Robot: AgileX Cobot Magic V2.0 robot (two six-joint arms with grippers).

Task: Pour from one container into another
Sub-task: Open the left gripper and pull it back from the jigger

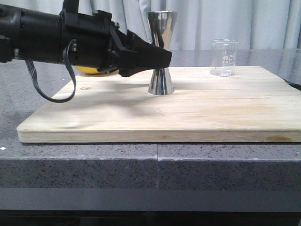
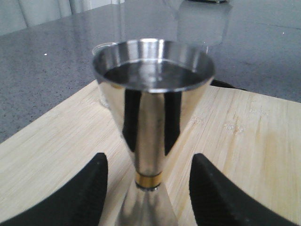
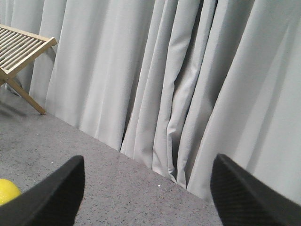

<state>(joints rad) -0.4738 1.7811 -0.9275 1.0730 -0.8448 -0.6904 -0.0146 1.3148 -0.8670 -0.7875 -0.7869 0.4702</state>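
The steel jigger (image 1: 161, 81) with a gold band (image 2: 148, 179) stands upright near the middle of the wooden board (image 1: 211, 113). My left gripper (image 1: 162, 59) reaches in from the left at the jigger's waist. In the left wrist view this gripper (image 2: 149, 160) is open, one black finger on each side of the waist with a gap on both sides. The clear glass beaker (image 1: 223, 57) stands upright at the board's far right, well apart from the jigger. My right gripper (image 3: 149, 160) is open and empty, facing the curtain; it does not show in the front view.
A yellow round object (image 1: 89, 70) lies behind my left arm at the board's far left, also seen as a yellow edge (image 3: 7, 190). A slatted wooden rack (image 3: 21, 47) stands by the grey curtain. The board rests on a grey speckled table (image 1: 94, 165).
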